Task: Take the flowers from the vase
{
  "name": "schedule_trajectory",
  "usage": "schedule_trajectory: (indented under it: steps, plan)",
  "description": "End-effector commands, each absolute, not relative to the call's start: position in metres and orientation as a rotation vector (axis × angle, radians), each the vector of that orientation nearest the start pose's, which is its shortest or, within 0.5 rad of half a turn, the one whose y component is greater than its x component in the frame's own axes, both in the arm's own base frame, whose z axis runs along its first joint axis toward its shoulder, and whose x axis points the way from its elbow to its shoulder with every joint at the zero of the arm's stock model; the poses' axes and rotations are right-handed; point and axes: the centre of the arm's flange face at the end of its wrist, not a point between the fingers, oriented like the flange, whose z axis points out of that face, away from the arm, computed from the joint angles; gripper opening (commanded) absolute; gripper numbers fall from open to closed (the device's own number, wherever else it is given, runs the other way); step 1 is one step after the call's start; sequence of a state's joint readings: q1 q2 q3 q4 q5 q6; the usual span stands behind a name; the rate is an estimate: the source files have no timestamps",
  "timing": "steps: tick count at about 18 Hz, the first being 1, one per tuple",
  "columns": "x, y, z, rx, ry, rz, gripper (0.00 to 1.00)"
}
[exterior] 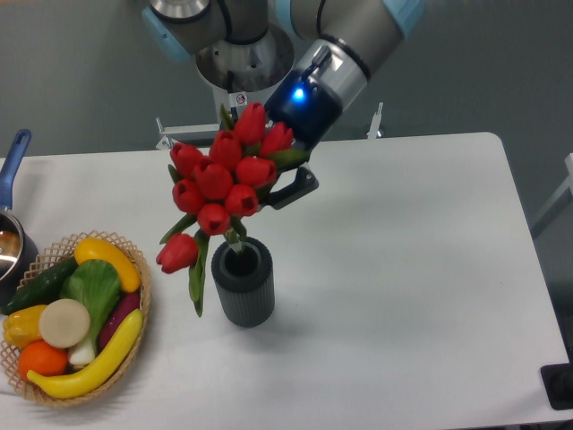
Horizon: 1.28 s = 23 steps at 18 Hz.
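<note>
The flowers (219,184), a bunch of red tulip buds with green stems and leaves, hang above the vase (243,287), with the stem ends just over or still dipping into its mouth. My gripper (279,175) is shut on the flowers from the upper right; one dark finger (295,186) shows beside the buds and the other is hidden behind them. One bud (178,253) droops to the left on a bent stem. The vase is a dark grey ribbed cylinder standing upright on the white table (403,269).
A woven basket (134,260) of vegetables and a banana sits at the front left. A pot with a blue handle (12,166) is at the left edge. The arm's base (242,81) stands behind the table.
</note>
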<state>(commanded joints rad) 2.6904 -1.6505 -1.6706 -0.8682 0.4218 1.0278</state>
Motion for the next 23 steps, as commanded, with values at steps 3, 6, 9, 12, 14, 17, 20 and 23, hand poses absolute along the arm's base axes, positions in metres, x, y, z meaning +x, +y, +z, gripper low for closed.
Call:
schedule_trajectory:
  steps: [3, 6, 9, 12, 14, 17, 20, 23]
  plan:
    - [-0.403, 0.410, 0.525, -1.940, 0.186, -0.096, 0.40]
    - [-0.424, 0.395, 0.513, -1.959, 0.138, -0.075, 0.40]
    - [-0.453, 0.365, 0.509, -1.983, 0.069, -0.018, 0.40]
    - [-0.466, 0.346, 0.500, -1.988, 0.063, 0.020, 0.40]
    - [-0.473, 0.334, 0.491, -1.994, 0.043, 0.029, 0.40]
    - [-0.476, 0.327, 0.486, -1.995, 0.035, 0.036, 0.40]
    - [-0.476, 0.323, 0.482, -1.996, 0.026, 0.035, 0.40]
    - [-0.479, 0.316, 0.481, -1.995, 0.008, 0.038, 0.40]
